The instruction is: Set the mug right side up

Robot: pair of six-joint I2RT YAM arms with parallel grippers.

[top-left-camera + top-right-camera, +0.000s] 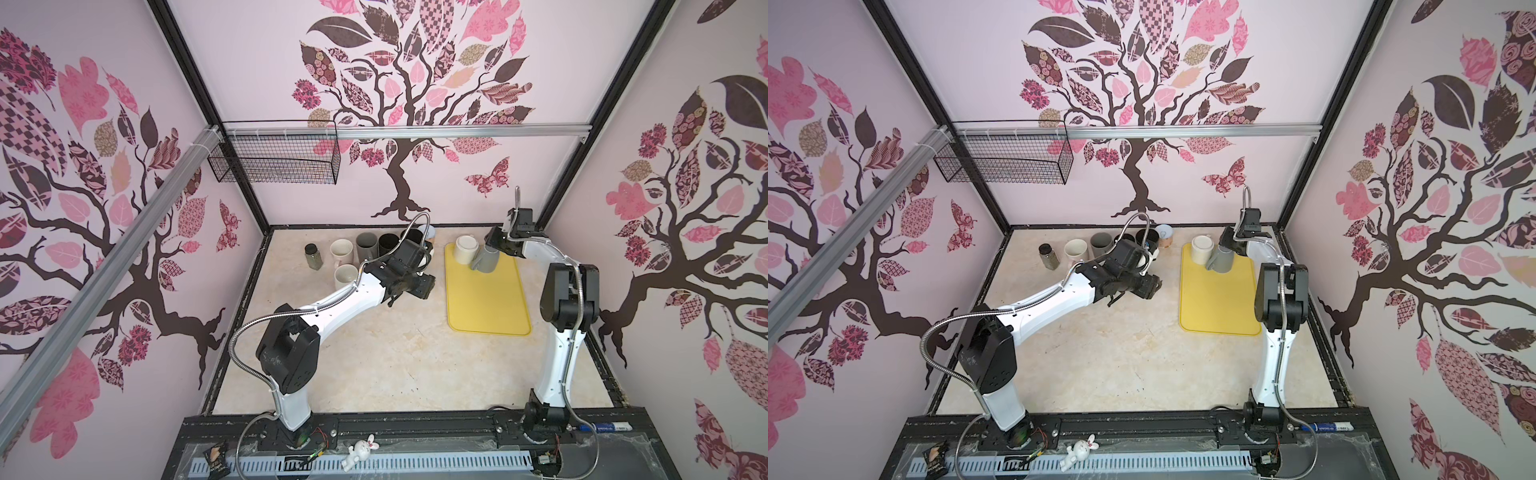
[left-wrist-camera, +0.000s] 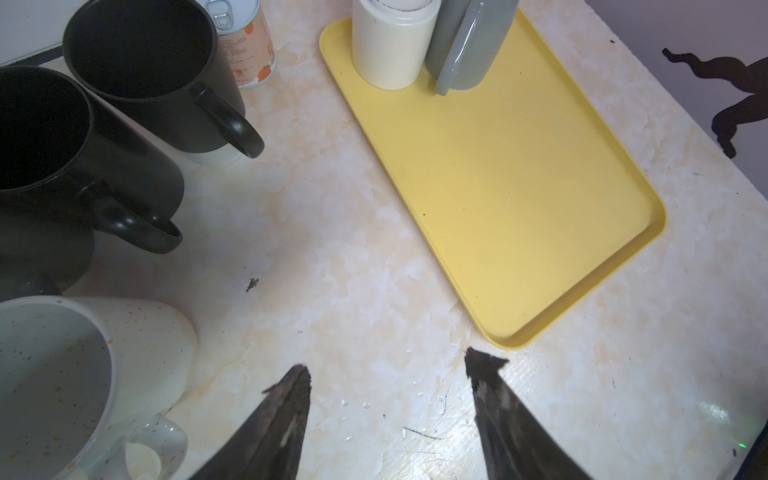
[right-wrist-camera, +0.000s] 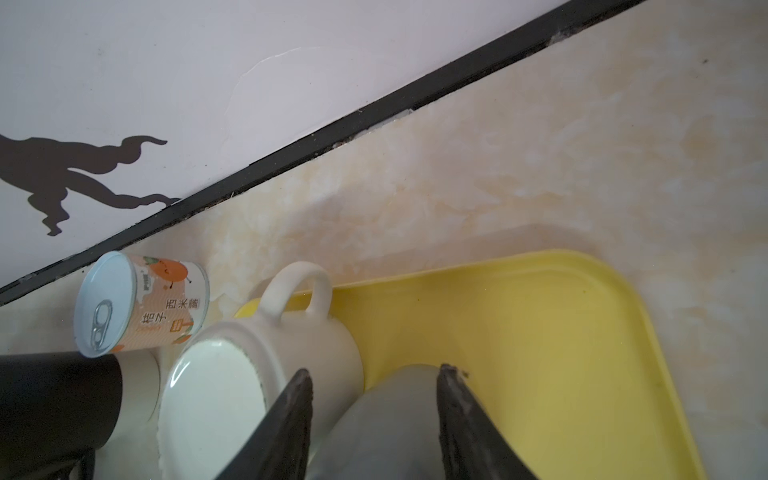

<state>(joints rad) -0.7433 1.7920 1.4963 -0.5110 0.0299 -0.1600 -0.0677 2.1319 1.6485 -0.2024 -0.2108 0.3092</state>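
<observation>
A grey mug (image 1: 487,259) (image 3: 386,424) leans tilted at the far end of the yellow tray (image 1: 486,303), its handle (image 2: 461,54) facing the left arm. My right gripper (image 1: 492,247) (image 3: 376,372) comes at it from behind, and its dark fingers (image 3: 291,415) press both sides of the mug's body. A cream mug (image 1: 465,248) (image 3: 232,395) stands upside down on the tray right beside it. My left gripper (image 1: 424,286) (image 2: 390,361) hovers open over bare tabletop, left of the tray, holding nothing.
At the back left stand several upright mugs: cream (image 1: 341,251), speckled (image 2: 83,374), grey (image 1: 367,247) and black (image 2: 137,70). There is also a spice jar (image 1: 312,256) and a drink can (image 3: 141,303). A wire basket (image 1: 274,158) hangs on the back wall.
</observation>
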